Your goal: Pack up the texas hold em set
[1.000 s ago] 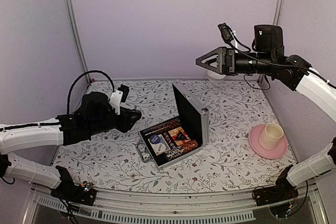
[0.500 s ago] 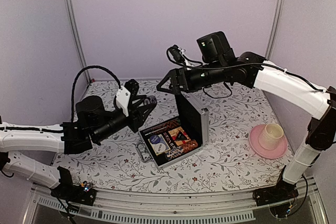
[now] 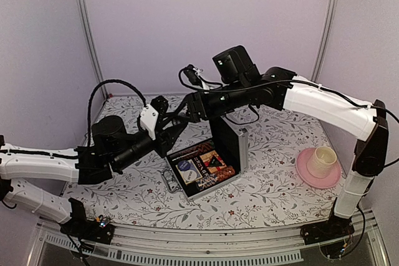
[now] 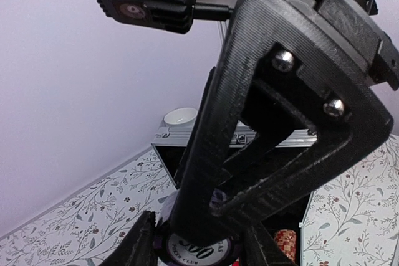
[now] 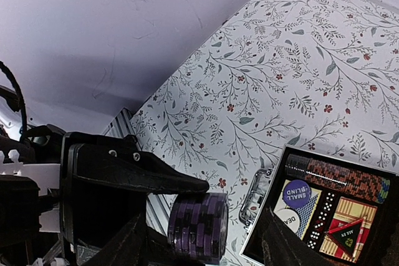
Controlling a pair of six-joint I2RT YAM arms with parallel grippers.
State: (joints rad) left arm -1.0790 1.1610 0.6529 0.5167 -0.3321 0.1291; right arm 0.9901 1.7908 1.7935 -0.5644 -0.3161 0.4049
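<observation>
Holds a stack of purple chips [image 5: 198, 225] tight between the left fingers [image 4: 142, 247], up in the air above the table [image 3: 124, 185]. Spreads the right fingers [image 5: 277, 247] wide apart, right next to that stack. Puts the stack between the two spread fingers in the right wrist view, and shows one right finger tip down by the top chip in the left wrist view. Hard to tell if the right fingers touch the chips. Has both arms close together just left of the case [image 3: 229, 141].

Has the case open in the middle of the table, lid standing up, silver handle [image 5: 252, 199] on the near left side. Shows, inside the case, a row of dark red chips [image 5: 340, 179] along one side, a round button [image 5: 296, 192] marked SMALL BLIND, black dice [image 5: 324, 213] and red cards [image 5: 365, 216].

Farther off, near the right edge of the table, a cream cup [image 3: 322, 160] on a pink plate [image 3: 304, 172], well apart from the case. At the back by the wall, behind the lid, a small white bowl [image 4: 181, 116].
</observation>
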